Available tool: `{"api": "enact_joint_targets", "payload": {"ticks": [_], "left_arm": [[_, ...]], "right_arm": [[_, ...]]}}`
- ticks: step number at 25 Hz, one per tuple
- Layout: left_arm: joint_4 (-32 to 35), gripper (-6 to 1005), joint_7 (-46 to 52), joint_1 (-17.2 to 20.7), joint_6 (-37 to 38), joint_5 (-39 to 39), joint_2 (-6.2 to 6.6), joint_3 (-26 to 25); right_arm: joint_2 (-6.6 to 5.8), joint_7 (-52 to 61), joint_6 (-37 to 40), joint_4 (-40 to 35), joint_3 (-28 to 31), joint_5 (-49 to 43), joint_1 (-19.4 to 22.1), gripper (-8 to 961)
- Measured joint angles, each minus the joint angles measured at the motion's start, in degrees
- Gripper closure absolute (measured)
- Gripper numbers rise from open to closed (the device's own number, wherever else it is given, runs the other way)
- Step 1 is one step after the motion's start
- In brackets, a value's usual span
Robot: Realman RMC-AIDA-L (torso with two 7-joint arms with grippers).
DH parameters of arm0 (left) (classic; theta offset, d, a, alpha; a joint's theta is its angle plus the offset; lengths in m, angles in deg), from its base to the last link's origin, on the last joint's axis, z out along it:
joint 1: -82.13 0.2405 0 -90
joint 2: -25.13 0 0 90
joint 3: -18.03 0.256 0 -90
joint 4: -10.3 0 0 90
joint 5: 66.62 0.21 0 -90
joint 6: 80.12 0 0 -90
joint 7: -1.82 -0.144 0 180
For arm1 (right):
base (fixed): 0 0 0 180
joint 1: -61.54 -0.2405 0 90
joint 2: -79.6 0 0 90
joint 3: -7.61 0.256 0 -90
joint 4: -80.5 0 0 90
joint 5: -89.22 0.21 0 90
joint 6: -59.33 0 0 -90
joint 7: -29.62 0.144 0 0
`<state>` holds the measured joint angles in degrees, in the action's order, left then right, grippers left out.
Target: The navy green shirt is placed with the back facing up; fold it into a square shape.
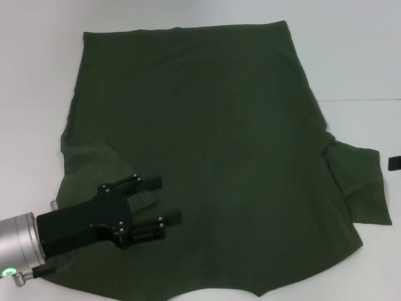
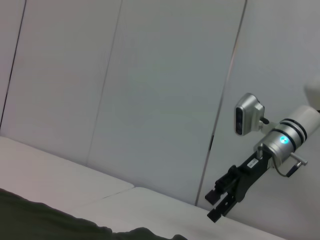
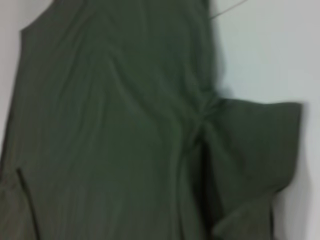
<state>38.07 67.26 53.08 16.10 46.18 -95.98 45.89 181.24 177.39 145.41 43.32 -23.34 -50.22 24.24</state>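
Head view: left gripper [image 1: 164, 204], jaws apart at lower left, hovers over the dark olive-green cotton T-shirt's [image 1: 213, 144] folded-in sleeve, seemingly poised to fold.

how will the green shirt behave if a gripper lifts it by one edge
Probably floppy: the navy green shirt lies flat with soft wrinkles and one sleeve bunched, so a lifted edge should drape and sag. It looks thin, so likely light. Pushed by the left gripper, it would probably ruck up rather than slide whole.
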Motion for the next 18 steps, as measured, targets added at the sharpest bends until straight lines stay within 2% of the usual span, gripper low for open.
{"api": "enact_joint_targets", "payload": {"ticks": [13,18], "left_arm": [[-0.6,125,-0.1,-0.1,-1.9,0.0,-0.28,0.2],[-0.4,125,-0.5,-0.2,-3.0,1.9,-0.11,0.2]], "right_arm": [[0.28,-2.0,-9.1,5.9,-0.8,-1.3,-1.1,49],[0.96,-3.2,-12.8,8.9,-0.8,-1.3,-2.1,51]]}}
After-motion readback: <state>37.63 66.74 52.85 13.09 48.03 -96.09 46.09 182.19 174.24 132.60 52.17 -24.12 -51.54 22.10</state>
